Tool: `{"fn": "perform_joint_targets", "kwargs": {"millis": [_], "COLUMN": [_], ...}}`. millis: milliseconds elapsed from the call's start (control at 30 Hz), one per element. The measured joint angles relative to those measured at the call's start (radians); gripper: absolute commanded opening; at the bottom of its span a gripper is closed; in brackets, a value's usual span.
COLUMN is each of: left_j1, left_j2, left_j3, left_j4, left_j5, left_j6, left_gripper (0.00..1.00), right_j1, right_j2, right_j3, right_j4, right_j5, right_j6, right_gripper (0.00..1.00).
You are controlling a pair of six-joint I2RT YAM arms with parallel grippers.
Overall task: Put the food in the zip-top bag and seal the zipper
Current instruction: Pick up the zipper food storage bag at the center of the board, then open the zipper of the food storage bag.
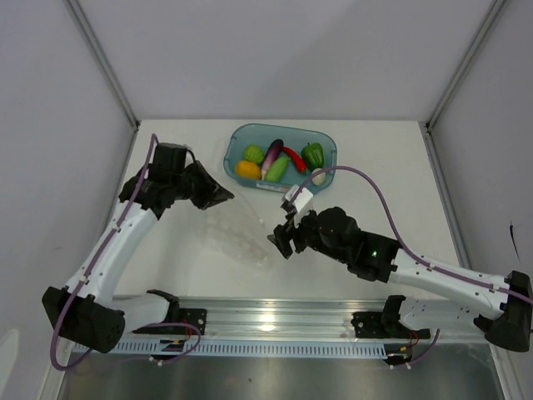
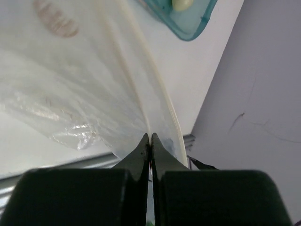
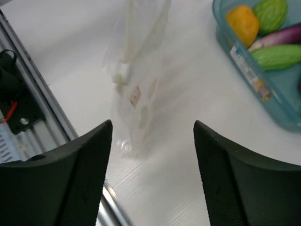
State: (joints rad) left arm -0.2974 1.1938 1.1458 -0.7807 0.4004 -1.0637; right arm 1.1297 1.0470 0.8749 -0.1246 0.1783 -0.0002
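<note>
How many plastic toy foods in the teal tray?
7: lime pepper far-left, yellow-orange piece near-left, purple eggplant centre, light green vegetable beside it, red chili right of centre, dark green pepper far-right, white egg near-right. Others may hide beneath.

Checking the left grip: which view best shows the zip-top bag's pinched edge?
Left wrist: close up, the left gripper is shut on the edge of the zip-top bag. Top external shows the bag only faintly; right wrist shows it blurred.
</note>
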Motion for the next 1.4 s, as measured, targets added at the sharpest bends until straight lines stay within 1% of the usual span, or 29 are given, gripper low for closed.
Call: {"fn": "perform_joint_targets", "kwargs": {"millis": [67, 100, 133, 167, 200, 267, 333, 400, 500, 567, 700, 867, 967, 1300, 1400], "left_j1": [0.001, 0.001, 0.001, 0.001, 0.001, -0.003, -0.016, -0.039, -0.093, -0.136, -0.195, -0.203, -0.203, -0.203, -0.203], "left_j2": [-0.024, -0.031, -0.035, -0.036, -0.035, -0.029, -0.021, -0.013, 0.008, 0.029, 0.055, 0.054, 0.053, 0.053, 0.053], "left_j3": [0.044, 0.062, 0.074, 0.085, 0.094, 0.107, 0.119, 0.129, 0.134, 0.134, 0.127, 0.122, 0.122, 0.122, 0.122], "left_j4": [-0.022, -0.035, -0.047, -0.059, -0.073, -0.105, -0.132, -0.146, -0.154, -0.154, -0.145, -0.133, -0.124, -0.120, -0.119], "left_j5": [-0.068, -0.096, -0.119, -0.145, -0.169, -0.213, -0.257, -0.284, -0.291, -0.291, -0.278, -0.267, -0.266, -0.265, -0.262], "left_j6": [0.068, 0.103, 0.129, 0.159, 0.188, 0.242, 0.288, 0.324, 0.359, 0.368, 0.367, 0.365, 0.365, 0.365, 0.365], "left_gripper": [0.00, 0.01, 0.01, 0.00, 0.01, 0.01, 0.01, 0.01, 0.00, 0.01, 0.01, 0.01, 0.01, 0.00, 0.01], "right_j1": [-0.009, -0.013, -0.016, -0.018, -0.020, -0.027, -0.064, -0.129, -0.235, -0.260, -0.259, -0.238, -0.228, -0.209, -0.208], "right_j2": [-0.003, -0.006, -0.013, -0.020, -0.029, -0.046, -0.050, -0.034, 0.033, 0.113, 0.256, 0.371, 0.407, 0.429, 0.454], "right_j3": [0.015, 0.023, 0.036, 0.052, 0.069, 0.108, 0.161, 0.219, 0.302, 0.352, 0.394, 0.438, 0.478, 0.514, 0.558], "right_j4": [-0.030, -0.043, -0.058, -0.071, -0.087, -0.114, -0.152, -0.177, -0.212, -0.238, -0.270, -0.308, -0.322, -0.317, -0.329], "right_j5": [-0.003, -0.004, -0.007, -0.008, -0.011, -0.011, -0.030, -0.067, -0.128, -0.160, -0.237, -0.293, -0.304, -0.307, -0.303], "right_j6": [0.053, 0.071, 0.094, 0.114, 0.135, 0.174, 0.212, 0.243, 0.282, 0.300, 0.323, 0.333, 0.334, 0.340, 0.341], "right_gripper": [0.78, 0.82, 0.83, 0.86, 0.91, 0.95, 0.95, 0.94, 0.90, 0.88, 0.84, 0.81, 0.78, 0.79, 0.78]}}
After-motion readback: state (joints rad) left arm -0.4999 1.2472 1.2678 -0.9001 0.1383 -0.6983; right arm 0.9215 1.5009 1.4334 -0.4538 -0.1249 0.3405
